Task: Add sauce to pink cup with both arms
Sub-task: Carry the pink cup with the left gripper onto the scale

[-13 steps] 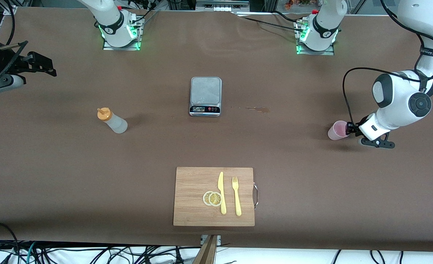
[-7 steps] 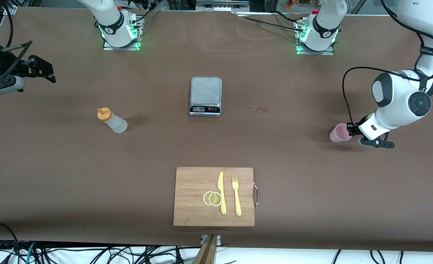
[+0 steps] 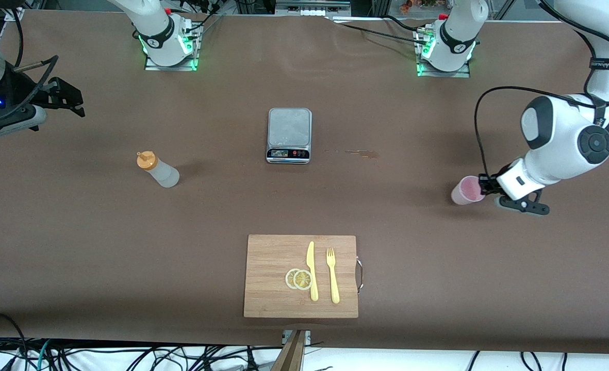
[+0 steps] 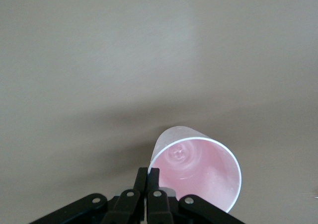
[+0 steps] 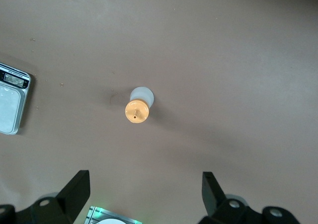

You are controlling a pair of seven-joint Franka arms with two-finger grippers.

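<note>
The pink cup [image 3: 465,190] is tilted low over the table at the left arm's end. My left gripper [image 3: 484,184] is shut on its rim. In the left wrist view the two fingers [image 4: 149,182] pinch the cup's rim, and the cup [image 4: 198,172] shows an empty pink inside. The sauce bottle [image 3: 158,170], whitish with an orange nozzle cap, stands toward the right arm's end. My right gripper [image 3: 67,98] is open and empty, up in the air over the table's edge at that end. Its wrist view looks down on the bottle [image 5: 137,110] ahead of the open gripper [image 5: 144,177].
A grey kitchen scale [image 3: 289,135] sits mid-table, also in the right wrist view [image 5: 12,102]. A small brown stain [image 3: 358,152] lies beside it. A wooden cutting board [image 3: 273,275] nearer the camera holds a yellow knife [image 3: 312,270], a fork [image 3: 332,275] and lemon slices [image 3: 299,279].
My left gripper has carried the pink cup a little toward the middle of the table. My right gripper has shifted slightly toward the table's middle.
</note>
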